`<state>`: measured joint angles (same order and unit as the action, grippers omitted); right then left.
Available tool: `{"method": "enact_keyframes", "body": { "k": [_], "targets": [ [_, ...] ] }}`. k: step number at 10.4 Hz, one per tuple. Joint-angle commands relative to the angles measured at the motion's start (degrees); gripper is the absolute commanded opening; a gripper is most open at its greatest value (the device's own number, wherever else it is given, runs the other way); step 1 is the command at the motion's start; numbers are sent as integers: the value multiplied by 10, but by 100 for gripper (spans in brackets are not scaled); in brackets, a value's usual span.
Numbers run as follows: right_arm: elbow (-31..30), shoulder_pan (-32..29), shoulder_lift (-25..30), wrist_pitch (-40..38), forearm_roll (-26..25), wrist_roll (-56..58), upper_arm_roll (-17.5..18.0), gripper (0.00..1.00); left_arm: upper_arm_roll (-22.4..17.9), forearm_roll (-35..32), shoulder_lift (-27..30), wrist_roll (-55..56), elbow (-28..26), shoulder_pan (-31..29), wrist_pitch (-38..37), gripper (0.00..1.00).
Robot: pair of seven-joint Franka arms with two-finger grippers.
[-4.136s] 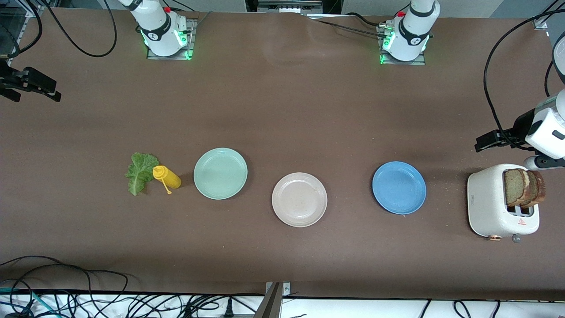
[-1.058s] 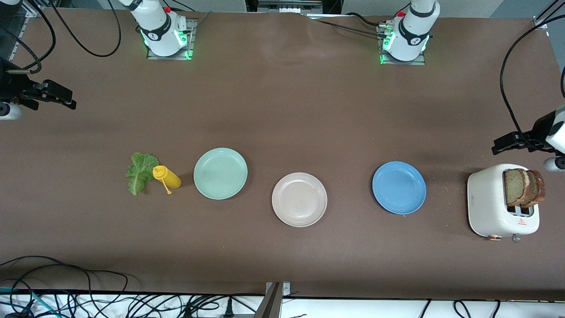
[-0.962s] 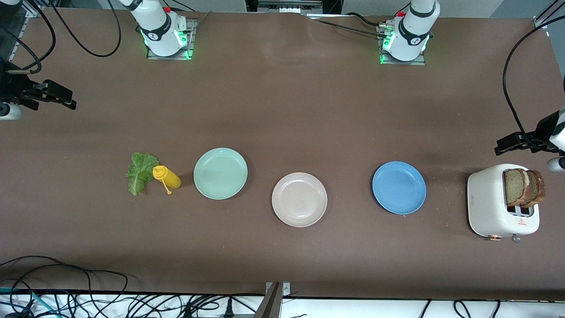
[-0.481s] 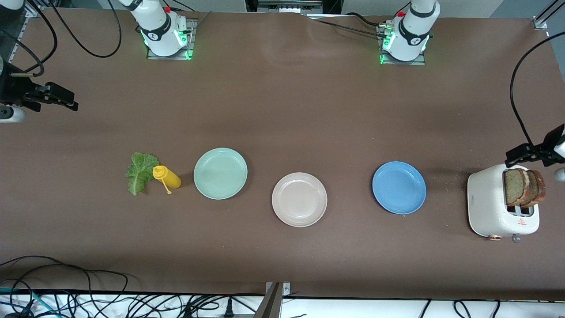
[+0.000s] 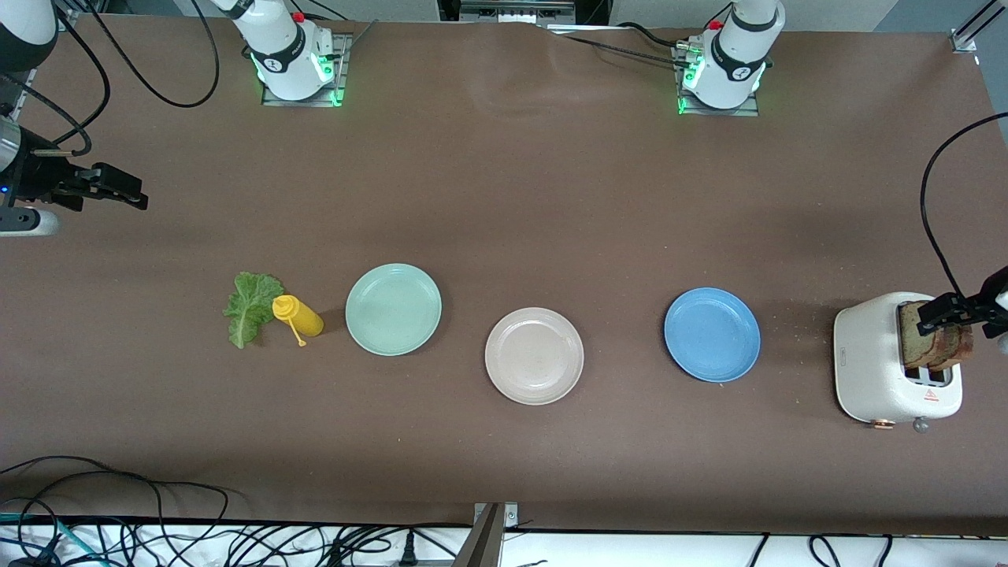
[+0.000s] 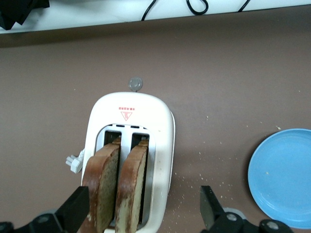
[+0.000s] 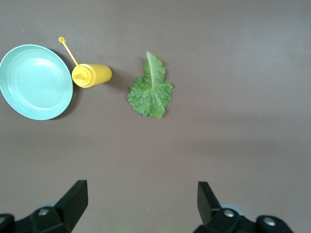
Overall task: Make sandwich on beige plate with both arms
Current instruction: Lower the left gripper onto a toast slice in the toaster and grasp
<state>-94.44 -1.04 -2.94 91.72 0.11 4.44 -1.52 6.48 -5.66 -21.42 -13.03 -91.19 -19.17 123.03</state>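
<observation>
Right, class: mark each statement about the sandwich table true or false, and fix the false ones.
1. Two bread slices stand in the toaster. True.
2. The beige plate holds a lettuce leaf. False: it is bare; the lettuce leaf lies on the table beside the yellow bottle.
3. The left gripper is over the toaster, open. True.
4. The right gripper grips the yellow bottle. False: it is open, holding nothing, at the right arm's end of the table.
5. The blue plate lies between the beige plate and the toaster. True.
</observation>
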Motion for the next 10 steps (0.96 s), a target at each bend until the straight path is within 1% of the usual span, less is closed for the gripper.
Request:
{"method": "enact_keyframes", "body": {
  "k": [1,4,7,9,10],
  "targets": [
    [8,1,-1,-3,7,-4,-2,100,2,-10,-20,-11,7,-3,26,100],
    [8,-1,-3,-1,2,-4,-5,100,2,-9,-38,-21,0,-4,25,100],
    [7,1,-6,8,-2,-4,-3,100,2,-9,-42,-38,-4,-18,19,100],
    [7,2,-6,7,-2,-4,-2,100,2,-9,-49,-40,-6,-19,19,93],
    [7,2,-6,8,-2,-4,-2,100,2,-9,-49,-40,-7,-19,19,88]
  ]
}}
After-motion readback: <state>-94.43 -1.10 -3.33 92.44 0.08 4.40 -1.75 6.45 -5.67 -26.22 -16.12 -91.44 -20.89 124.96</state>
